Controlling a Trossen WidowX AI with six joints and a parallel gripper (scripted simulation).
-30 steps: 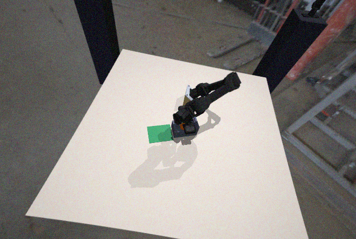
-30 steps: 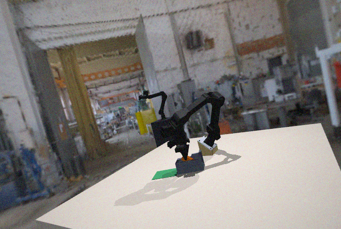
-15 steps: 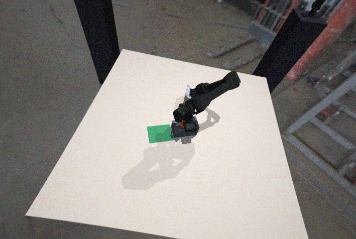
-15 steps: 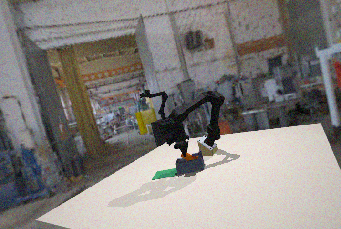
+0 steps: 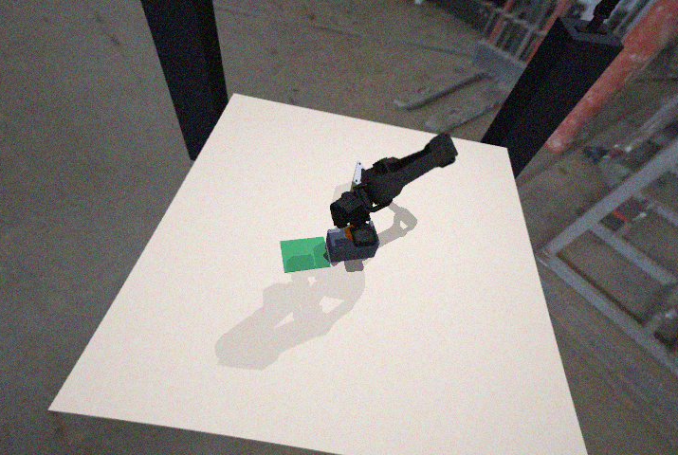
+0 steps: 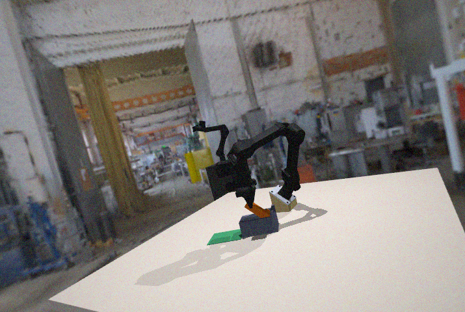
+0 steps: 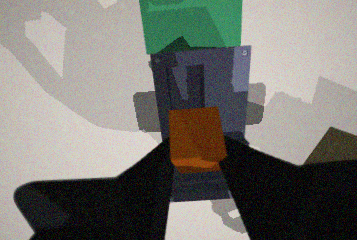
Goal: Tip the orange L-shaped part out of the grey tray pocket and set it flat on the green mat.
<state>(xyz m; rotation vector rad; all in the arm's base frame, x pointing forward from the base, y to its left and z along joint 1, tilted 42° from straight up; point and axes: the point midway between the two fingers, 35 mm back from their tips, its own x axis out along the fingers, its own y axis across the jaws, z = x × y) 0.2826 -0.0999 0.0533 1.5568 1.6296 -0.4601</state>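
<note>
In the view from above, the arm covers much of the orange part, and in the outside view the tray's near wall hides the pocket. The close view's top edge crops the green mat, its side edge cuts off the brown block, and the workshop in the outside view is blurred.

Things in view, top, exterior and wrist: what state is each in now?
gripper: shut on the orange part's raised end
orange part: tilted, raised end above the tray
tray: upright on the table, beside the mat
green mat: flat, partly shadowed, part not yet on it
</note>
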